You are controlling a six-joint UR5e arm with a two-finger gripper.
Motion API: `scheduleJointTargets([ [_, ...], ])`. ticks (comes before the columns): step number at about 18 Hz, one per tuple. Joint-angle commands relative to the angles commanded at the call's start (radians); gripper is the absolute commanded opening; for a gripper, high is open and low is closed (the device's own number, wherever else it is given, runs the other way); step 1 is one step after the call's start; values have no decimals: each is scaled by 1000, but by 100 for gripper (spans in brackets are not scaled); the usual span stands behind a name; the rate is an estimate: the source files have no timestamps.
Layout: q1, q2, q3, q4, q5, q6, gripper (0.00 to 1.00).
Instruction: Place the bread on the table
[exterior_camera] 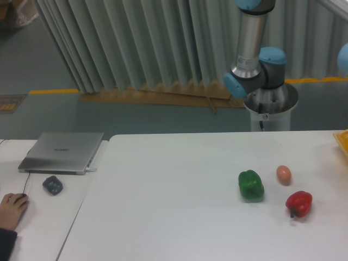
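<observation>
Table (163,201) carries green pepper (250,184), egg (283,174), red pepper (298,204). Bread not visible; hand out of frame, state unknown. Likely fetching step; next move calls for locating the bread.

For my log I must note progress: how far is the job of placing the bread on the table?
Nothing looks done: the table holds a green pepper, an egg and a red pepper. No bread or gripper is in view, so fetching and placing remain.
</observation>
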Motion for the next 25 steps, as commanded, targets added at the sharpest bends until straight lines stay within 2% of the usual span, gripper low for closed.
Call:
scheduleJointTargets([
  [3, 34, 14, -14, 5, -150, -326, 100],
  [6, 153, 34, -35, 6, -371, -383, 100],
  [9, 227, 38, -70, 27, -462, -415, 100],
  [13, 259, 35, -143, 126, -477, -556, 100],
  [21, 253, 66, -199, 141, -474, -833, 100],
  [25, 255, 74, -255, 187, -474, -843, 100],
])
